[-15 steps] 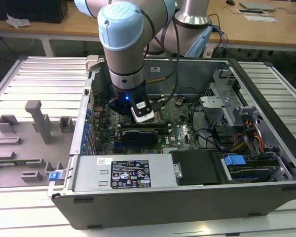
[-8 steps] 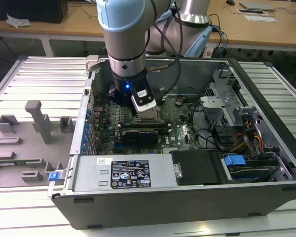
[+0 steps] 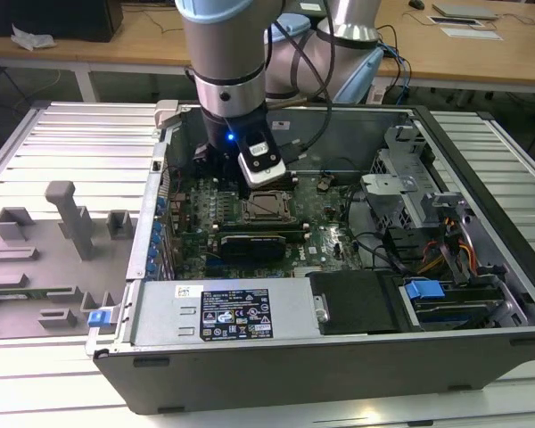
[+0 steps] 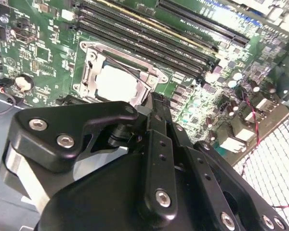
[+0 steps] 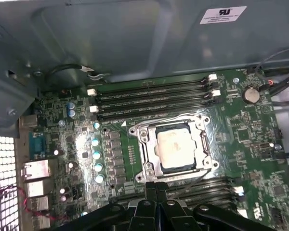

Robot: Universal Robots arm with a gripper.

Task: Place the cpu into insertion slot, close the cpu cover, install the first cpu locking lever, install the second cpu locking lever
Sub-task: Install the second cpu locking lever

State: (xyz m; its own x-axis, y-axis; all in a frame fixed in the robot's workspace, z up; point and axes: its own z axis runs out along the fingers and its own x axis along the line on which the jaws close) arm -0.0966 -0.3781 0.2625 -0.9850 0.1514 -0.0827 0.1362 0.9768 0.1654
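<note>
Both wrist views show the cpu [image 5: 175, 148] seated in the insertion slot [image 5: 145, 156] with the cpu cover [image 5: 201, 126] down, the empty hand [image 5: 155, 188] pinched narrow beside it.

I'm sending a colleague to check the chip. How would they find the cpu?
Look inside the open computer case at the green motherboard. Near its middle, between two banks of long memory slots, sits a silver cover. The cpu is the pale square showing through its window, just ahead of the gripper.
</note>
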